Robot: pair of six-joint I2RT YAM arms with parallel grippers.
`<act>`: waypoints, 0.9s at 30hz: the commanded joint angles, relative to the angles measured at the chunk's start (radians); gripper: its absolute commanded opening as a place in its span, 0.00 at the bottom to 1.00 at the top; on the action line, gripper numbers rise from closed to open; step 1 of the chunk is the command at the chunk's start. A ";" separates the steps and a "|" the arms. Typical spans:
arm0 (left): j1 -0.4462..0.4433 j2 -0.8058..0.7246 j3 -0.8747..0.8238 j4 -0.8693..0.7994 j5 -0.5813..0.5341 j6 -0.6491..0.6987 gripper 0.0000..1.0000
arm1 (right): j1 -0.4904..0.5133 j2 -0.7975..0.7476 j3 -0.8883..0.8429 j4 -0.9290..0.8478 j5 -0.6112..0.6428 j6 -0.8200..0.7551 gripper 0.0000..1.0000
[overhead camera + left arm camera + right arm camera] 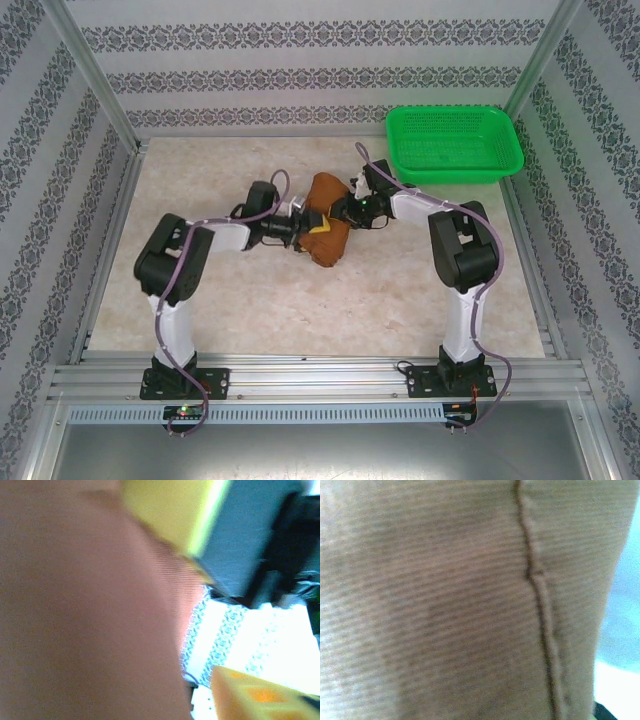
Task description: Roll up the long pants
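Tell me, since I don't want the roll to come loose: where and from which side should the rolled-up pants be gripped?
Grip the long pants across the middle of the bundle, coming from its left or right side. It lies as a compact oblong running far to near, so its short width probably fits between fingers there, and pinching across the layers should keep them wound.

place: robot lab cell | evidence: aluminium rail frame (320,378), patterned wall panels (320,60), marble-look tabletop (300,310)

L wrist: long pants (85,610) on lens, blurry.
Cloth fills 9 o'clock half; yellow fingers (170,510) at 12 and 5, apart, patterned wall (235,630) btwn; dark block (250,535) at 2.
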 commanded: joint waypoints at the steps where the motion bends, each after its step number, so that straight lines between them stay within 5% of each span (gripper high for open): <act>1: 0.025 -0.210 0.194 -0.448 -0.108 0.419 0.67 | 0.014 0.005 -0.051 -0.129 0.043 0.014 0.00; 4: 0.071 -0.298 0.238 -0.624 -0.167 0.508 0.68 | 0.016 -0.033 -0.023 -0.155 0.054 0.019 0.00; 8: 0.174 -0.389 0.159 -0.636 -0.182 0.499 0.67 | 0.016 -0.108 0.056 -0.215 0.070 0.017 0.00; 11: 0.218 -0.406 0.081 -0.618 -0.196 0.498 0.50 | 0.005 -0.153 0.165 -0.285 0.083 0.017 0.00; 16: 0.220 -0.341 -0.021 -0.464 -0.150 0.420 0.32 | -0.042 -0.190 0.397 -0.396 0.152 0.024 0.00; 21: 0.219 -0.240 -0.014 -0.420 -0.133 0.403 0.26 | -0.121 -0.165 0.651 -0.481 0.235 0.033 0.00; 27: 0.219 -0.145 0.049 -0.444 -0.112 0.419 0.21 | -0.274 -0.140 0.699 -0.364 0.265 0.136 0.00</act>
